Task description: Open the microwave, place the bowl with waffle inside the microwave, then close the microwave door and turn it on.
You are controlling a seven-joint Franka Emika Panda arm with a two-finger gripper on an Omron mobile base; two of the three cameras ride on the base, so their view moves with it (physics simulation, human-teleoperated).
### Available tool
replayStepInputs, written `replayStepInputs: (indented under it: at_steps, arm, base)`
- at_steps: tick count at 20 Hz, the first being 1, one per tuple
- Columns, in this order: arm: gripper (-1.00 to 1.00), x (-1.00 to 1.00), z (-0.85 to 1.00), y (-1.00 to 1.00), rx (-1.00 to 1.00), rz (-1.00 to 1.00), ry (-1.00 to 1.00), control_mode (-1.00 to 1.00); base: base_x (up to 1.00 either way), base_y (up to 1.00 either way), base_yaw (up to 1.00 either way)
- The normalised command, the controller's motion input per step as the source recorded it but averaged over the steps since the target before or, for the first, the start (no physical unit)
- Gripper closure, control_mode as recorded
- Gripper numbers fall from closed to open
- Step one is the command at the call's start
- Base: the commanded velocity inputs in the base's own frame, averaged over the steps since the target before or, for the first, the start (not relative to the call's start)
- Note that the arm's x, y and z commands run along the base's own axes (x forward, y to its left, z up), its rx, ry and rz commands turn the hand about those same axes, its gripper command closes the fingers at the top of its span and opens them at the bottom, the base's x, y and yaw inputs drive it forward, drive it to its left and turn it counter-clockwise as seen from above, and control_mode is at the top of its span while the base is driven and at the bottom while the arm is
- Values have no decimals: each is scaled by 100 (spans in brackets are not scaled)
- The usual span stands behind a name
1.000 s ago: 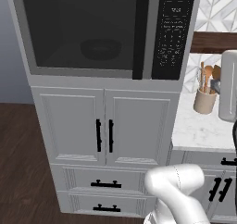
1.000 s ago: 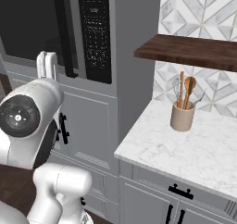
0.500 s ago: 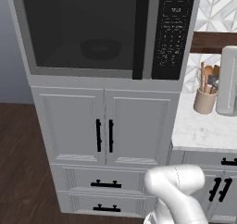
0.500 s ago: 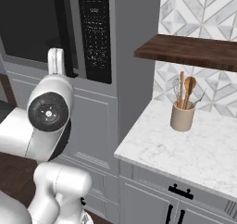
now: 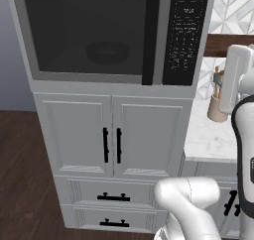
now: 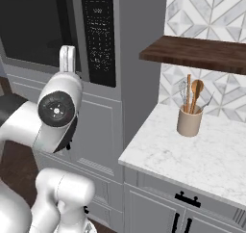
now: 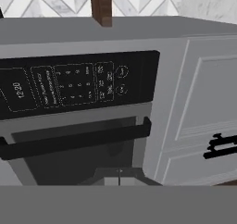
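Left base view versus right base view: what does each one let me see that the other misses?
The left base view alone shows the bowl behind the shut microwave door, plus more of the cabinet doors and drawers below. The right base view shows more of the wooden shelf and a broad stretch of marble counter. Both show the microwave, its keypad, the door handle and the utensil crock.

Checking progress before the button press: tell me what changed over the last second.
The arm swung right, closer to the keypad panel, in the right base view. The microwave door stayed closed with the bowl inside; the utensil crock did not move. The gripper stayed shut, holding nothing.
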Motion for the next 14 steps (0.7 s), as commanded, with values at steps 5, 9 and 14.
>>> replayStepInputs:
  at_steps: [5,9,14]
  arm:
    - [100,49,-3,-18,2,0,0,-100]
    - [100,44,-22,0,0,0,0,-100]
    - [100,44,-24,0,0,0,0,-100]
  base:
    - [0,0,0]
    - [0,0,0]
    - [0,0,0]
